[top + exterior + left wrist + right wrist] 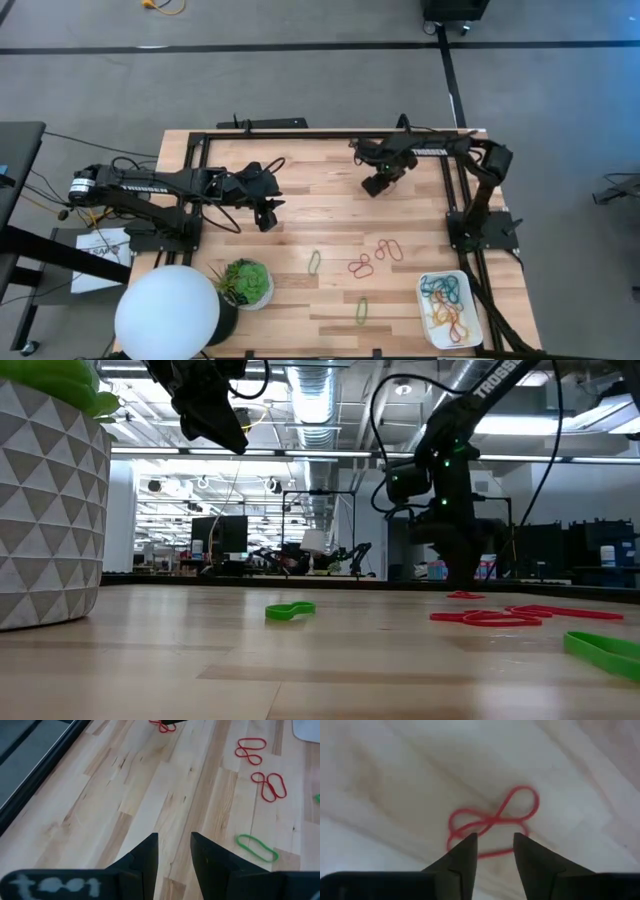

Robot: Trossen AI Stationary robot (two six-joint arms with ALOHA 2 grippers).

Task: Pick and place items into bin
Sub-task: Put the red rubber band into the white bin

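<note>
Here the right claw (pixel 493 852) hangs low over the pale, grained wooden desk (pixel 320 215), its dark fingers apart with a gap between, gripping nothing. Just ahead of its tips lies a thin red rubber loop (pixel 492 821), twisted into a figure-eight, flat on the wood, long axis slanting across the fingers' line. The left claw (pixel 174 857) waits apart, fingers open.

My table (pixel 300 200) is light wood planks w/ a black frame round the back and sides. Lying on it: a green band (pixel 314 262) mid-front, red bands (pixel 375 257) just right of it, another green band (pixel 362 311) nearer the front edge. White bin (pixel 424 312) at front right, potted plant (pixel 247 283) and white globe lamp (pixel 167 312) front left.
</note>
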